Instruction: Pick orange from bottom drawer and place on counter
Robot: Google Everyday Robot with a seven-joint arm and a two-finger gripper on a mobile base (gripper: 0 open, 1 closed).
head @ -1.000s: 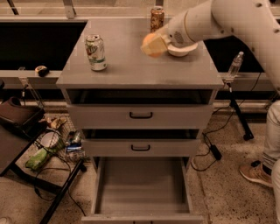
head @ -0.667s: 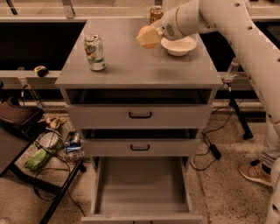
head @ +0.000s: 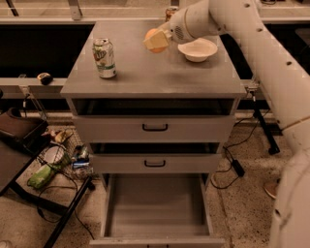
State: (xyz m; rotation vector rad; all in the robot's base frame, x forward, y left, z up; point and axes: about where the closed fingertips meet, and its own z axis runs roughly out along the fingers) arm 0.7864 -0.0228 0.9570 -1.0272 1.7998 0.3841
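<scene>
My gripper (head: 156, 39) is over the middle back of the counter (head: 155, 72), with its pale fingers closed around the orange (head: 151, 34), which shows as a small orange ball behind the fingers. It hovers well above the counter top. The bottom drawer (head: 156, 203) is pulled fully open below, and its grey floor is bare.
A green-and-white drink can (head: 104, 58) stands on the counter's left side. A white bowl (head: 197, 49) sits at the right back. A tan-and-orange can (head: 170, 11) stands at the far back edge. The two upper drawers (head: 155, 128) are partly open. Clutter and cables lie on the floor at the left.
My gripper has carried the orange leftward across the counter, from beside the white bowl toward the middle. The drawer and cans have not moved.
</scene>
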